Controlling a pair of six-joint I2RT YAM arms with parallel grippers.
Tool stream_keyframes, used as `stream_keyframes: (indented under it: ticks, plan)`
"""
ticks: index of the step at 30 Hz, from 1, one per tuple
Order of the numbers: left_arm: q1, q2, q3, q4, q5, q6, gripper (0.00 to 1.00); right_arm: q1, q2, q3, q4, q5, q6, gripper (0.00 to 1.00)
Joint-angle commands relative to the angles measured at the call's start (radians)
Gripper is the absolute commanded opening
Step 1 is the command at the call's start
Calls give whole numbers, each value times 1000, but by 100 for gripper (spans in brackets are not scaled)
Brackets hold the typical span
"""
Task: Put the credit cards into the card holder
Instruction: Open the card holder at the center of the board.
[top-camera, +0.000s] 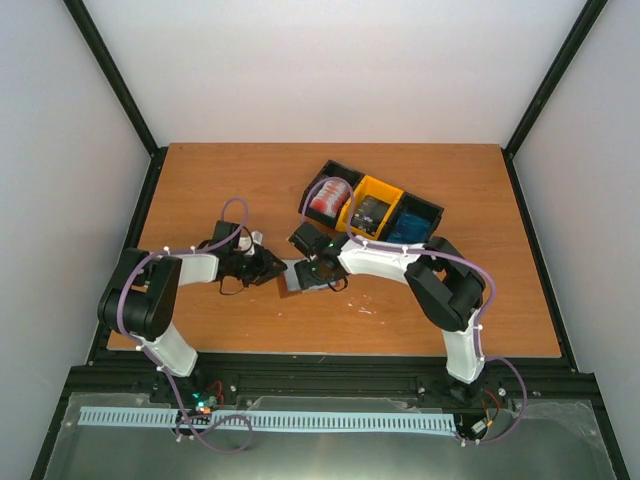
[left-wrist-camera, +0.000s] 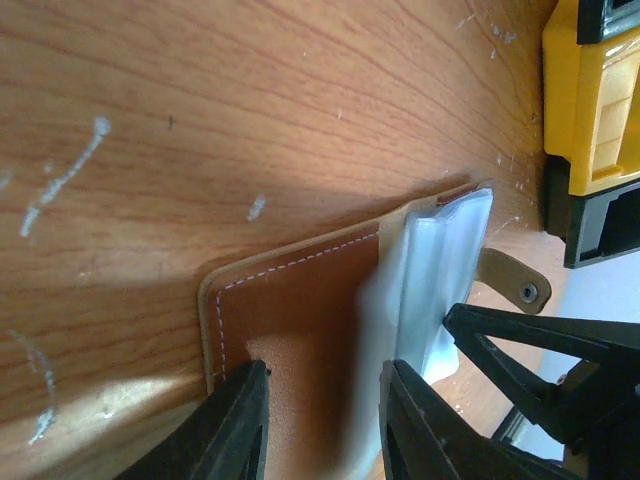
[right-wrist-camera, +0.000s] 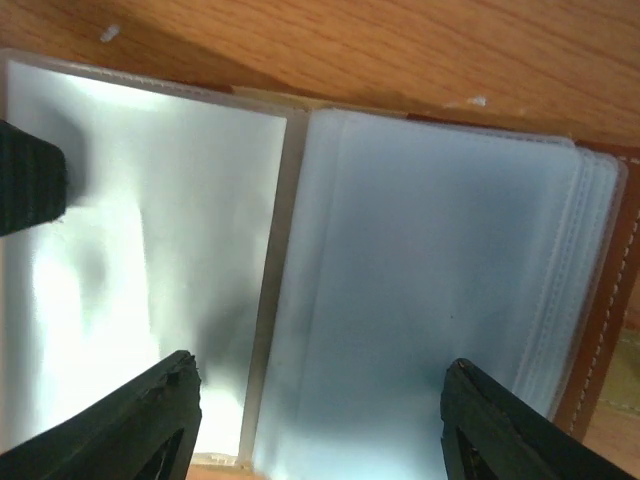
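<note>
- Preparation: card holder (left-wrist-camera: 290, 310) is lying open between my grippers, its sleeves looking empty.
- My right gripper (right-wrist-camera: 320, 385) is hovering wide and empty above them.
- My left gripper (left-wrist-camera: 322, 385) is straddling the brown cover narrowly; whether it is pinching, I cannot tell.
- Next, I am judging, the credit cards (top-camera: 327, 200) need fetching from the bins (top-camera: 384, 184).
- Scuffed wooden table (top-camera: 200, 190); white walls (top-camera: 330, 70).

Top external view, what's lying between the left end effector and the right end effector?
The brown leather bifold card holder, lying open on the wooden table. The top external view shows it there, and the right wrist view shows its clear plastic sleeves.
</note>
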Motion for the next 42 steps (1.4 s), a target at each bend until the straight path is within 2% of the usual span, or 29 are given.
stream_keyframes:
  ticks: [1,5,12,15,21,23,29,37,42]
  plan:
    - [3,-7,29,-73,-63,81,34,-34,-31,19,-102,-103,26,66]
    - [0,-8,44,-75,-32,122,34,-88,-26,99,-202,-188,81,59]
    - [-6,-77,85,-132,-42,144,36,-97,-70,161,-196,-180,45,60]
    - [-6,-109,98,-143,-37,148,40,-97,-109,163,-177,-162,4,62]
    - [-6,-53,140,-148,56,181,42,-99,-110,196,-187,-178,-88,61]
    - [-6,-42,150,-153,53,183,41,-100,-85,203,-198,-198,-106,59]
    - [-6,-52,171,-155,43,174,40,-99,-18,198,-188,-254,-164,43]
    - [-6,-82,174,-187,65,165,34,-99,63,183,-85,-447,-190,34]
    - [-6,-125,136,-126,101,133,27,-99,112,186,-76,-450,-174,28]
